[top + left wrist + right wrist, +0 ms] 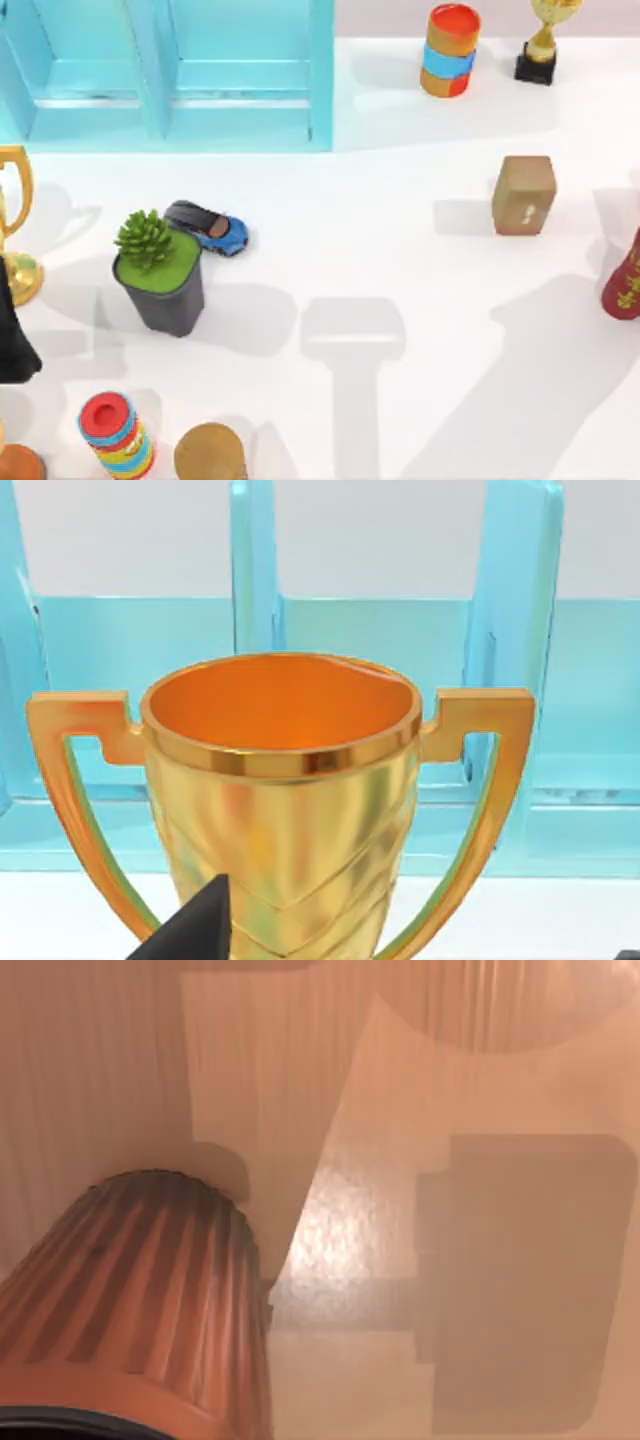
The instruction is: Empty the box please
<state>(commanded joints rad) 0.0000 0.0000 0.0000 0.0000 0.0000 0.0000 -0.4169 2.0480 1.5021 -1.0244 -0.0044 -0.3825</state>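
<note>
**Desk:** Where does the box stand, as you see it from above?

**Caption:** The blue box [322,70] sits at the far left of the white table [400,250]. Its open compartments show their pale blue floors. In front of it, a blue toy car [212,228] lies just beside a potted plant [160,275].

**Desk:** And your arms?

**Caption:** Your left gripper [12,340] is at the table's left edge, just beside a gold trophy [15,215]. The left wrist view has that trophy close up and upright, with the box's walls behind it. You cannot tell whether the gripper is grasping the trophy or is released. The right wrist view looks onto a ribbed orange cup [140,1300] over a tan surface.

**Desk:** Anything else out?

**Caption:** A brown block [523,195] stands right of centre, and a striped canister [450,50] is near a second trophy [545,45] at the far right.
</note>
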